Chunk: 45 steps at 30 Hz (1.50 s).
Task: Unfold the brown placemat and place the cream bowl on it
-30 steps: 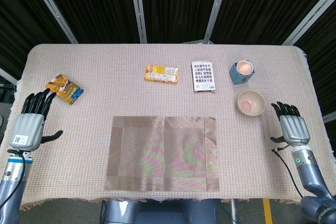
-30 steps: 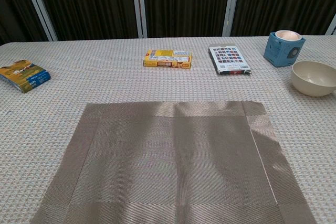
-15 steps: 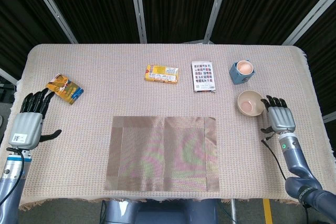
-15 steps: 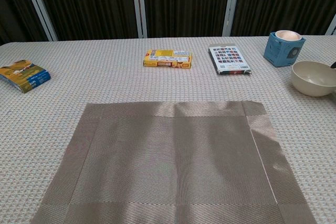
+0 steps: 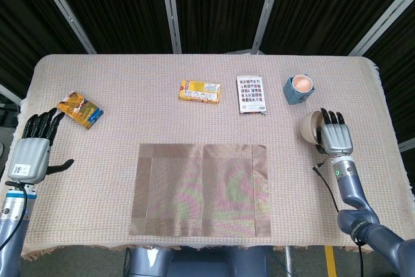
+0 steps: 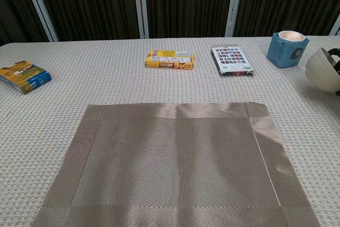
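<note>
Cream bowl [image 5: 309, 127] sits tipped at the counter's [image 5: 130, 69] right side, my right hand [image 5: 336, 135] with its fingers [image 5: 332, 118] over the rim. I'd firm that hold, then carry it level to the flat brown placemat [image 5: 201, 190]. Left hand [image 5: 32, 150] idles, fingers spread.

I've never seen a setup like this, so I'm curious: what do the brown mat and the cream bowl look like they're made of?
The brown placemat looks like woven vinyl or similar synthetic: fine ribbed weave, soft sheen, fold creases. The cream bowl, tipped on its side against the right hand, looks like glazed ceramic or smooth plastic: matte, even surface. The pictures cannot settle which.
</note>
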### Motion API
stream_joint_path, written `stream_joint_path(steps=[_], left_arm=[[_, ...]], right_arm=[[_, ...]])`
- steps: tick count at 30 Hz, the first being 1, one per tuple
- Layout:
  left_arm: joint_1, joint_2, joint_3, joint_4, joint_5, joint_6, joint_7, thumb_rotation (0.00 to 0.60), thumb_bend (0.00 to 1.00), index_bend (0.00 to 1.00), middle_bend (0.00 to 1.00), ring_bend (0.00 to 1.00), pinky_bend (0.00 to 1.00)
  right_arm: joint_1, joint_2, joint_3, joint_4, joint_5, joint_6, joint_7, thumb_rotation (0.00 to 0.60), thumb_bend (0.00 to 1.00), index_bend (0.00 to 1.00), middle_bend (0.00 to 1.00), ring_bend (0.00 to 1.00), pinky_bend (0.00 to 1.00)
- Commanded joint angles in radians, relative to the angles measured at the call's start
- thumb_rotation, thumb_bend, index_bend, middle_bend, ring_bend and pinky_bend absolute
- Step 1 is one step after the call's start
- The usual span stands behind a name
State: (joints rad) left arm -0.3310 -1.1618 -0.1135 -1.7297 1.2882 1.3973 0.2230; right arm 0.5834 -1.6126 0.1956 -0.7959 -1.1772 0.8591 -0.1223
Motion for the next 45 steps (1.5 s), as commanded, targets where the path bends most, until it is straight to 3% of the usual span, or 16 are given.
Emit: stream_joint_path(steps=[1,8,15,19,24,34,45], left_arm=[[0.001,0.002,-0.002,-0.002,0.001,-0.004,-0.005,0.600,0.00,0.00,0.00,0.00,0.00],[0.006,0.007,-0.002,-0.011,0.015,-0.008,-0.013,0.600,0.00,0.00,0.00,0.00,0.00],[0.009,0.012,0.003,-0.018,0.031,-0.019,-0.020,0.600,0.00,0.00,0.00,0.00,0.00],[0.009,0.011,0.005,-0.018,0.037,-0.027,-0.023,0.600,0.00,0.00,0.00,0.00,0.00],[0.010,0.011,0.004,-0.017,0.039,-0.033,-0.027,0.600,0.00,0.00,0.00,0.00,0.00],[0.010,0.008,-0.001,-0.007,0.026,-0.048,-0.027,0.600,0.00,0.00,0.00,0.00,0.00],[0.017,0.022,-0.005,-0.004,0.035,-0.050,-0.063,0.600,0.00,0.00,0.00,0.00,0.00]], right_arm=[[-0.003,-0.012,-0.009,0.014,-0.047,0.057,0.050,0.600,0.33,0.76,0.00,0.00,0.00],[-0.025,0.058,-0.031,-0.102,-0.145,0.186,0.093,0.600,0.32,0.76,0.00,0.00,0.00],[-0.021,0.214,-0.076,-0.399,-0.296,0.297,0.022,0.600,0.32,0.76,0.00,0.00,0.00],[0.006,0.285,-0.101,-0.573,-0.377,0.297,-0.060,0.600,0.32,0.76,0.00,0.00,0.00],[0.063,0.309,-0.127,-0.711,-0.463,0.239,-0.184,0.600,0.32,0.76,0.00,0.00,0.00],[0.188,0.197,-0.131,-0.697,-0.571,0.115,-0.390,0.600,0.32,0.76,0.00,0.00,0.00],[0.238,0.066,-0.136,-0.607,-0.571,0.023,-0.567,0.600,0.32,0.76,0.00,0.00,0.00]])
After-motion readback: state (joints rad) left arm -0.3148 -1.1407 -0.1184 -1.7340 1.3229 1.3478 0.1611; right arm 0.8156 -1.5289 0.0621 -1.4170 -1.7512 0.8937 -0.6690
